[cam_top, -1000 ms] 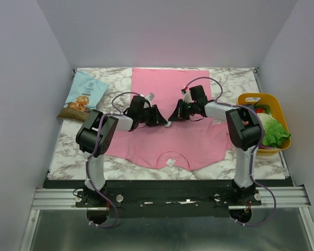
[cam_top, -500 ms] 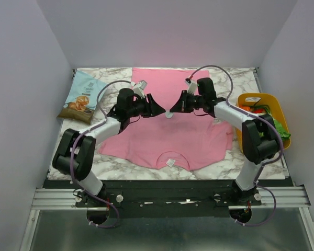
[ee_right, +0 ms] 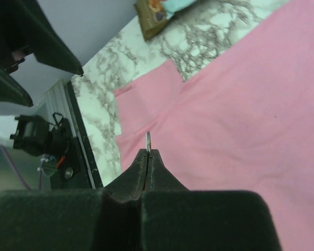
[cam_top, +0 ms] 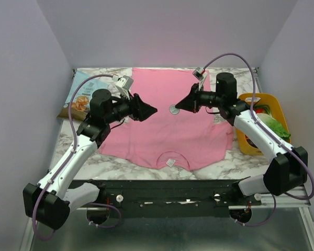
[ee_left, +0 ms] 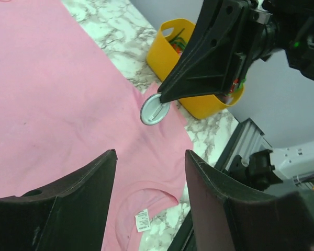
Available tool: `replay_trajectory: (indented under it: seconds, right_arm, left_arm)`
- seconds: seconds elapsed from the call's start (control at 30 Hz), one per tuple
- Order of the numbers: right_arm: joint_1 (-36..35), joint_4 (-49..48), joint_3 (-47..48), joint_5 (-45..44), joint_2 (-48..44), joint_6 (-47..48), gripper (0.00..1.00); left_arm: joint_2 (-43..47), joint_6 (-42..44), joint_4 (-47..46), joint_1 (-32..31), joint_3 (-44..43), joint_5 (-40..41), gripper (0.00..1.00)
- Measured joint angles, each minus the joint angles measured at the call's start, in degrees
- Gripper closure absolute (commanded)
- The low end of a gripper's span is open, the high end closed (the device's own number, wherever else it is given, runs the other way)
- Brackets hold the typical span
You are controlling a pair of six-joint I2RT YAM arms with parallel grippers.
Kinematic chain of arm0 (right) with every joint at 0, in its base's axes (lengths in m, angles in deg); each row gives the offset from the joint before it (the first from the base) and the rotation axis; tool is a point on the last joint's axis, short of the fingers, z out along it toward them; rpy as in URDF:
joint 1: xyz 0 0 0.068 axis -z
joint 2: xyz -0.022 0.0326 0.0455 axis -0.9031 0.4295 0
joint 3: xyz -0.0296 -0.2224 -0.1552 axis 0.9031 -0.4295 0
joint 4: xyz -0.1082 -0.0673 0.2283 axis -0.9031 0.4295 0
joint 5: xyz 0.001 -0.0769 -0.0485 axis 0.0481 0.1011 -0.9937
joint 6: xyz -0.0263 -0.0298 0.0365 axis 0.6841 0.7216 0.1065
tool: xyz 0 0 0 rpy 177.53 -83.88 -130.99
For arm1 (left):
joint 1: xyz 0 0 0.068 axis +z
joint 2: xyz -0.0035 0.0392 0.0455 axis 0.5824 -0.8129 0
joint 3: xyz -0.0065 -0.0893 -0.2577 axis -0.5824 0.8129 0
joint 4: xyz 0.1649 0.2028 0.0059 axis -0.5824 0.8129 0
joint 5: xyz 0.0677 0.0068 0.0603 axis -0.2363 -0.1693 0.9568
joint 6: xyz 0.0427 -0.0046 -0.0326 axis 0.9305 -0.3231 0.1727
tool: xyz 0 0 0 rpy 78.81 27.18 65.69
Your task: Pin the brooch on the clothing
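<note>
Spread flat across middle of white-grey marbled tabletop [cam_top: 78,157]: large pink short-sleeved soft-fabric T-shirt [cam_top: 167,130]. Neckline toward near edge, small white neck label [cam_top: 171,162] showing.

Pinched at tips of right gripper [cam_top: 178,108], jaws closed tight on it: tiny round dull silvery disc brooch [cam_top: 174,110]. Positioned over the shirt's middle; contact with fabric not discernible. From right wrist view, brooch [ee_right: 148,140] edge-on, a thin sliver rising from the closed tips. From left wrist view, brooch [ee_left: 155,110] face-on, hanging from the tip of the right gripper [ee_left: 163,95].

Facing it, near but apart from the disc: left gripper [cam_top: 150,110], jaws spread wide, nothing between them.

At right edge of tabletop: yellow plastic basket [cam_top: 249,99] holding green leafy vegetable [cam_top: 275,130]. Near far left corner: light-blue snack bag [cam_top: 82,97].
</note>
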Motion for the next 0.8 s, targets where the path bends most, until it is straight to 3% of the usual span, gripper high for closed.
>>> replay_trajectory:
  seconds: [0.2, 0.37, 0.6, 0.8]
  right_arm:
    - [0.0, 0.7, 0.0, 11.1, -2.2, 4.0, 0.99]
    - [-0.8, 1.7, 0.0, 15.5, -3.2, 5.1, 0.99]
    - [-3.1, 3.0, 0.0, 17.5, -5.1, 6.1, 0.99]
    - [-3.8, 4.4, 0.0, 17.7, -5.1, 7.1, 0.99]
  left_arm:
    - [2.5, 0.9, 1.7, -0.2, 0.2, -8.8, 0.36]
    - [2.5, 0.5, 1.5, -0.9, 0.9, -13.5, 0.36]
    - [-1.9, 1.2, 1.7, -5.7, 0.0, -14.4, 0.38]
    - [-5.4, 2.2, 2.1, -8.8, -1.6, -13.5, 0.50]
